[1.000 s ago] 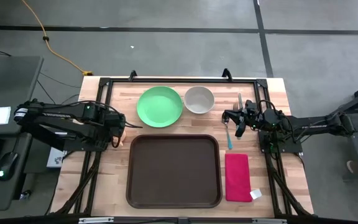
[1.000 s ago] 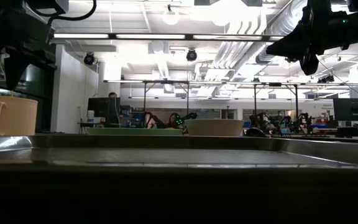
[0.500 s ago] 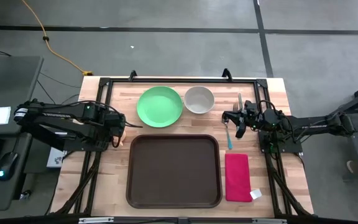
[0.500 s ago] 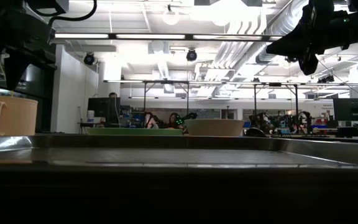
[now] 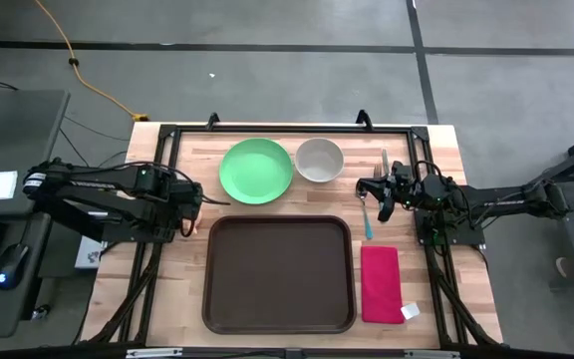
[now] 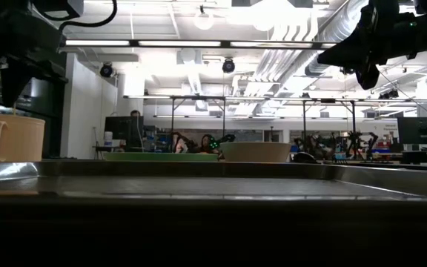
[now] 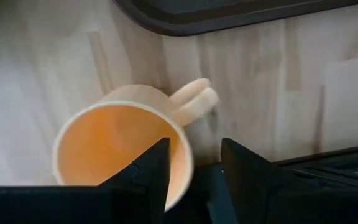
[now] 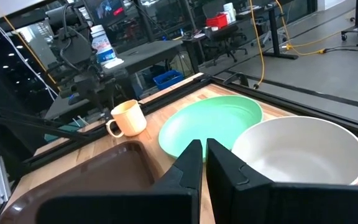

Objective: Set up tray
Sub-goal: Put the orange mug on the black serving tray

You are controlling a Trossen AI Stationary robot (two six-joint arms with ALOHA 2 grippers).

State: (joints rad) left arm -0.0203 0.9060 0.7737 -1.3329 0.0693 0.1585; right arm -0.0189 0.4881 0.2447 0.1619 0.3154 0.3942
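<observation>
Your tray lies flat at the front middle of the tabletop, with the green plate and white bowl behind it and the red napkin beside it. Your left claw hangs released over the tan mug. Your right claw hovers clenched and empty above the spoon.

We've got a dark brown tray on a pale wood-plank tabletop, a bright green plate, an off-white bowl, a red napkin, a teal-handled utensil and a peachy-orange mug. Both arms are black.
</observation>
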